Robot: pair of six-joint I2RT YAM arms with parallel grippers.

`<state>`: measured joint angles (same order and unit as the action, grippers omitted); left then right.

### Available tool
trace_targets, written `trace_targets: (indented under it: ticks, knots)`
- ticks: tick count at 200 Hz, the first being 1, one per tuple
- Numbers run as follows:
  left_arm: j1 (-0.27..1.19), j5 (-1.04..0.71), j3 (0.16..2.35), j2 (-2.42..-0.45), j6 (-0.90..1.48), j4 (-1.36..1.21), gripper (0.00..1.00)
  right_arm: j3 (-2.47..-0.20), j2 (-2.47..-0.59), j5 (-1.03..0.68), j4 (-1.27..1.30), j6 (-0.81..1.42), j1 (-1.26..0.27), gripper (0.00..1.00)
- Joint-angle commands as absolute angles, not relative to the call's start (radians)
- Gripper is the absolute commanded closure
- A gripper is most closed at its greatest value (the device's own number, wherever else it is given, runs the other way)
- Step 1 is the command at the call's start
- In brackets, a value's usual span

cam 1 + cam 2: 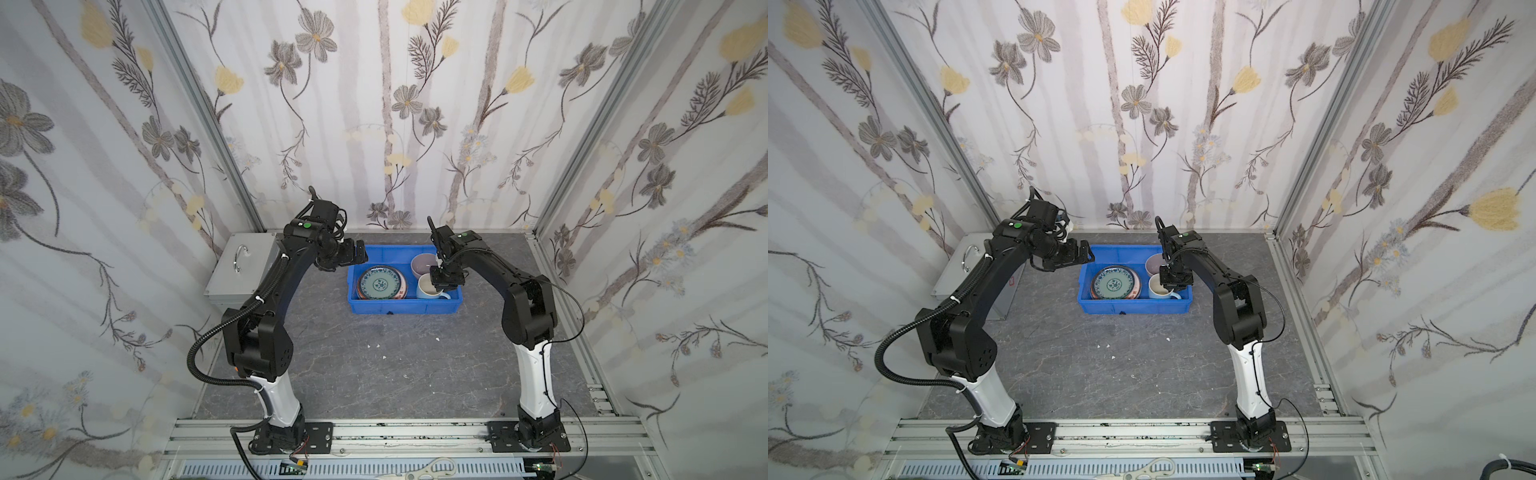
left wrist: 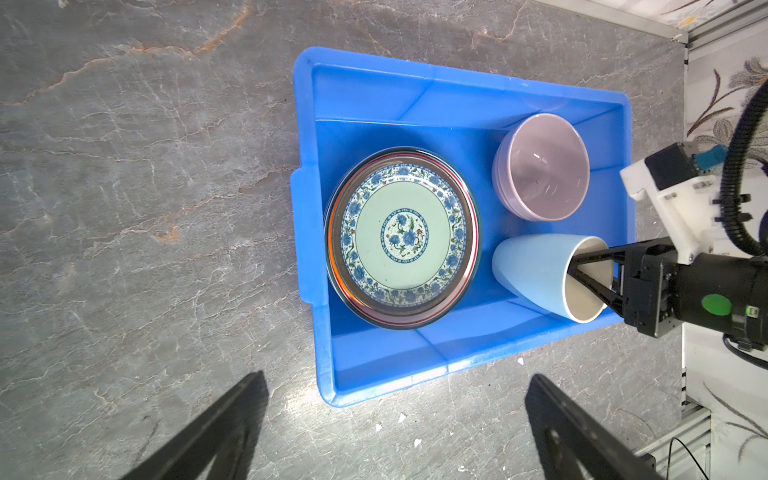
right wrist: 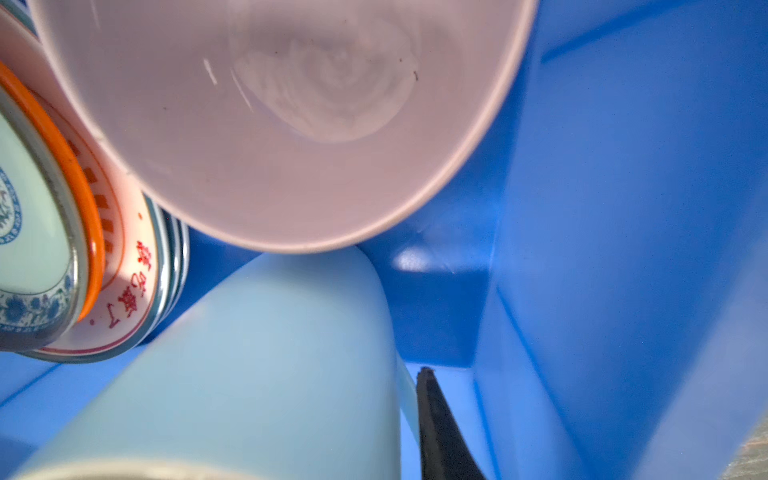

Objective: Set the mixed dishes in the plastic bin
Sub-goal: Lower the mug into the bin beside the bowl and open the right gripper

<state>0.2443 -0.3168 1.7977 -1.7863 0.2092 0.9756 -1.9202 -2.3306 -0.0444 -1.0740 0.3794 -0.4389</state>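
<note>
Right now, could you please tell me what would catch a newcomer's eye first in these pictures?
The bright blue bin at the back of the grey table stands out, holding a stack of plates topped by a teal patterned one, a lilac bowl and a pale-blue mug. The right gripper reaches down to the mug's rim, while the left gripper hangs wide open by the bin's far left corner.

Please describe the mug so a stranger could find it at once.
On the grey table, look into the blue bin. Right of the plate stack and nearer the robot than the lilac bowl stands the pale-blue mug, the only dish with a handle.
</note>
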Motion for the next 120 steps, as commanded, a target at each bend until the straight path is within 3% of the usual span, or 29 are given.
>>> trace_targets:
  ticks: [1, 27, 55, 80, 108, 113, 120]
  knots:
    - [0.241, -0.308, 1.790, -1.772, 0.199, 0.980, 0.00, -1.921, -2.317, -0.031, -1.046, 0.376, -0.442, 0.68]
    - [0.239, -0.311, 1.781, -1.762, 0.198, 0.976, 0.00, -1.921, -2.302, -0.026, -1.046, 0.383, -0.444, 0.60]
    - [0.238, -0.315, 1.773, -1.755, 0.198, 0.970, 0.00, -1.922, -2.289, -0.023, -1.048, 0.387, -0.446, 0.59]
    - [0.236, -0.318, 1.766, -1.745, 0.196, 0.963, 0.00, -1.928, -2.268, -0.020, -1.048, 0.391, -0.449, 0.49]
    - [0.234, -0.322, 1.763, -1.735, 0.196, 0.957, 0.00, -1.939, -2.231, -0.011, -1.028, 0.393, -0.452, 0.15]
    - [0.233, -0.321, 1.763, -1.734, 0.198, 0.957, 0.00, -1.941, -2.224, -0.006, -1.024, 0.392, -0.453, 0.03]
    - [0.233, -0.321, 1.761, -1.730, 0.198, 0.955, 0.00, -1.947, -2.218, -0.001, -1.019, 0.394, -0.453, 0.00]
